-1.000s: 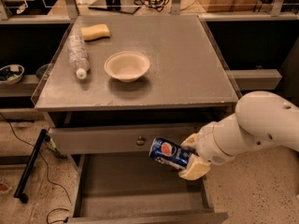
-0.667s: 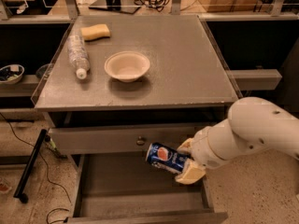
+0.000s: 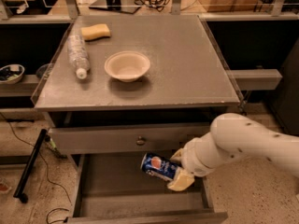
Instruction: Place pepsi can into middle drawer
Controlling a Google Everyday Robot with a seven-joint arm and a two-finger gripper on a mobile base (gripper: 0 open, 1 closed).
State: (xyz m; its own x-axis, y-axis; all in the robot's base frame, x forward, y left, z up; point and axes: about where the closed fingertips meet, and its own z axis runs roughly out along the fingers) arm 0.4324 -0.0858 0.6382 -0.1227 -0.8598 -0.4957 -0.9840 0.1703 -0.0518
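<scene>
The blue pepsi can (image 3: 160,167) with its red-white-blue logo lies on its side in my gripper (image 3: 179,171), which is shut on its right end. It hangs above the right part of the open middle drawer (image 3: 117,197), a wide shallow grey drawer pulled out below the cabinet. The white arm (image 3: 243,143) reaches in from the right. The drawer above, with a small round knob (image 3: 140,141), is closed.
On the grey cabinet top (image 3: 187,55) lie a clear plastic bottle (image 3: 77,54), a white bowl (image 3: 127,66) and a yellow sponge (image 3: 96,31). A black pole (image 3: 30,164) leans at the lower left. Shelving stands on both sides.
My gripper has carried the can to the left and lower, from in front of the knobbed drawer to over the open drawer's floor.
</scene>
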